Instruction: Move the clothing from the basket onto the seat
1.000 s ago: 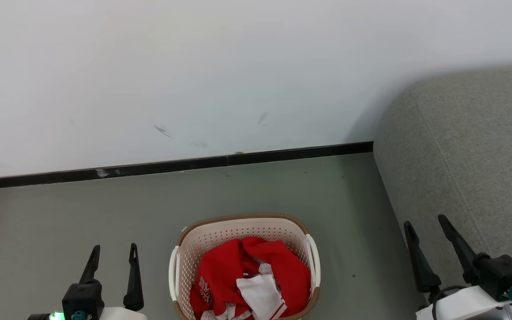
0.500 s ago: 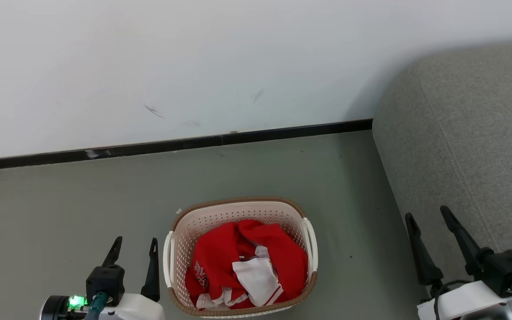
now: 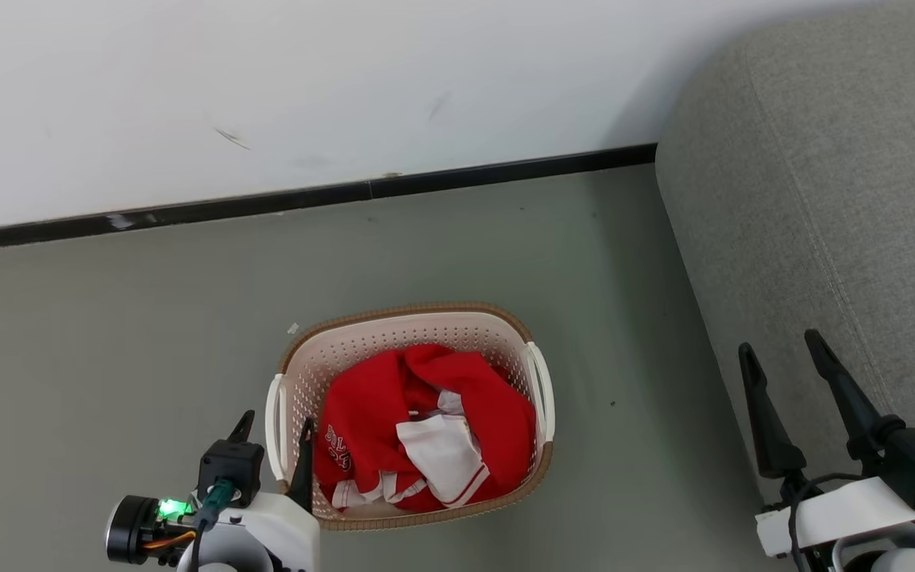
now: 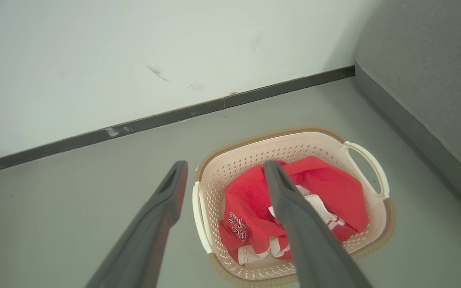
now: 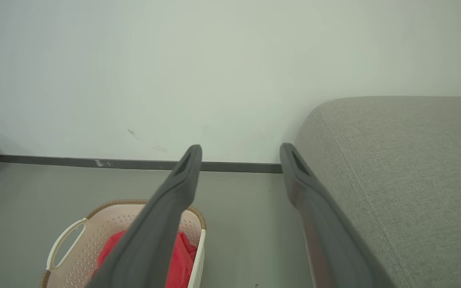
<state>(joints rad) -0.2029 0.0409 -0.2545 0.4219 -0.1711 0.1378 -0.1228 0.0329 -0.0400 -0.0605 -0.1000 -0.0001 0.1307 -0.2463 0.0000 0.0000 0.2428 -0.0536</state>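
While I look down through the head camera, the white wall (image 3: 267,79) takes the top of the picture and meets the grey-green floor (image 3: 108,334) along a black skirting strip (image 3: 457,173). The grey seat (image 3: 823,199) stands on my right, its rounded end near the wall. The basket (image 3: 394,314) sits on the floor to the left of the seat, apart from it. The clothing (image 3: 370,397) lies crumpled inside the basket, red with white lining turned up and white lettering. My left gripper (image 3: 277,419) hangs at the basket's left side, fingers spread and empty, one tip outside the rim and one over the inside. I cannot tell whether it touches. My right gripper (image 3: 777,342) is spread wide, empty, over the seat's edge.
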